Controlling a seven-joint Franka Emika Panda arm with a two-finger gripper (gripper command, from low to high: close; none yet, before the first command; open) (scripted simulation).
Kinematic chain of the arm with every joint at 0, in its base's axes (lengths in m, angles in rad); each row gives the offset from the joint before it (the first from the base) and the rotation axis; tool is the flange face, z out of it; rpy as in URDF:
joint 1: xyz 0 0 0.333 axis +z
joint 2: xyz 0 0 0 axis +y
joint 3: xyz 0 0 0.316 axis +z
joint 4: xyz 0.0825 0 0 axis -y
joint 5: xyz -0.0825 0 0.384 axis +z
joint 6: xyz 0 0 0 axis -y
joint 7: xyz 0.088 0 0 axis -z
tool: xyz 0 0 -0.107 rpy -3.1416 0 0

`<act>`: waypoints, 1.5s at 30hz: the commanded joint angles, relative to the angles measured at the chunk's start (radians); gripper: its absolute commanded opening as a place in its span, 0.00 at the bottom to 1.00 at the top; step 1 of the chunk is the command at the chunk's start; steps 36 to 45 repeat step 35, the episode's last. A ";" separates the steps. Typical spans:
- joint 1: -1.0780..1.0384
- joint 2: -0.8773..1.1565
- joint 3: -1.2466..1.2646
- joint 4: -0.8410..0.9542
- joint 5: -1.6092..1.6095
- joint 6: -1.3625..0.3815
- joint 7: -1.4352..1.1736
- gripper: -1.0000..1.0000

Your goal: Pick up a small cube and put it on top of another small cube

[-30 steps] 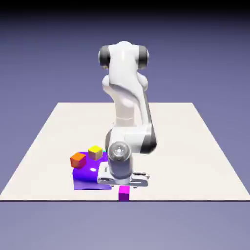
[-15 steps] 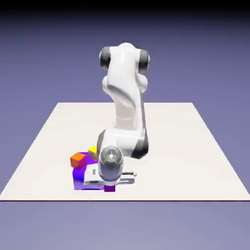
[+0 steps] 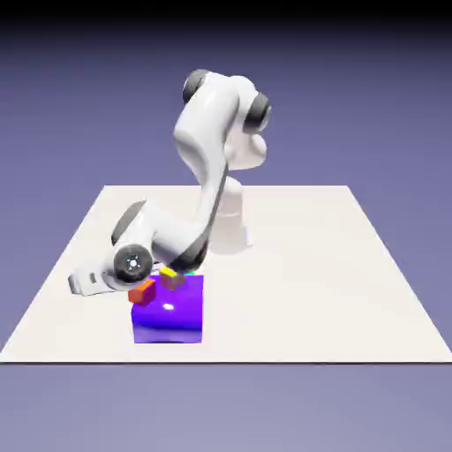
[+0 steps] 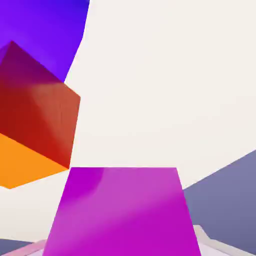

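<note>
A small cube, magenta-pink, fills the bottom middle of the hand view, and my gripper is shut on it. Its finger tips are almost wholly hidden behind the cube. In the exterior view my white hand lies low and tilted sideways, left of the big purple-blue block. The held cube does not show there. Other small cubes are in view.
An orange cube and a yellow cube sit on the purple-blue block's top. The hand view shows the orange cube close at left, the block behind it and the pale table, with its edge at lower right.
My gripper closed on the small cube at the table's near edge. The arm then swung to the exterior view's left, past the purple-blue block, taking the cube with it.
</note>
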 commanded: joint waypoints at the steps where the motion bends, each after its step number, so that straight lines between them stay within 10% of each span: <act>1: 0.000 -0.029 -0.021 -0.036 -0.014 0.004 -0.020 0.00; 24: -0.305 -0.616 0.405 -0.821 0.282 0.540 0.768 0.00; 32: -0.299 -0.474 0.394 -0.919 0.342 0.750 0.746 0.00; 33: -0.299 -0.474 0.394 -0.919 0.342 0.750 0.746 1.00; 45: -0.297 -0.504 0.392 -0.905 0.335 0.707 0.751 1.00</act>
